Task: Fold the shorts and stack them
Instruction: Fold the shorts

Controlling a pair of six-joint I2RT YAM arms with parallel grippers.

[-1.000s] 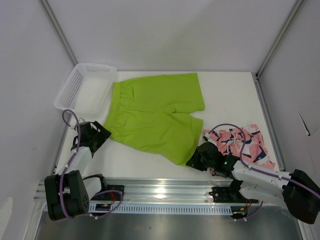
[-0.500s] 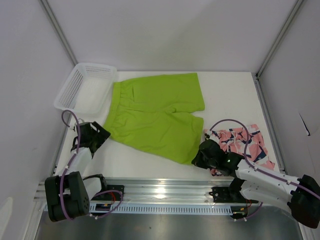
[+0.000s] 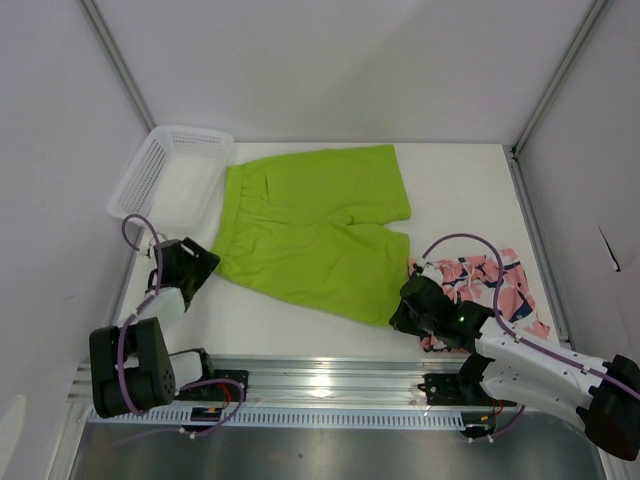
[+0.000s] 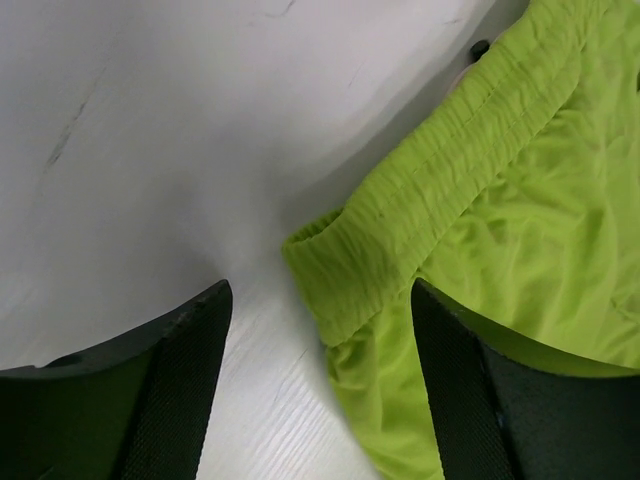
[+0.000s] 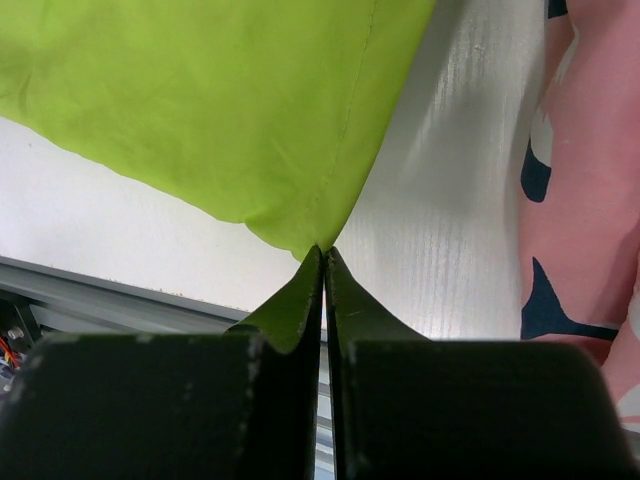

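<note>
Top view: lime green shorts lie spread flat on the table, waistband by the white basket. The pink shorts sit bunched at the right, near the front edge.
Left wrist: left gripper gapes wide, fingers either side of the waistband corner (nothing gripped).
Right wrist: right gripper is pinched tight on the green leg's hem corner, with the pink pair just beside.
</note>
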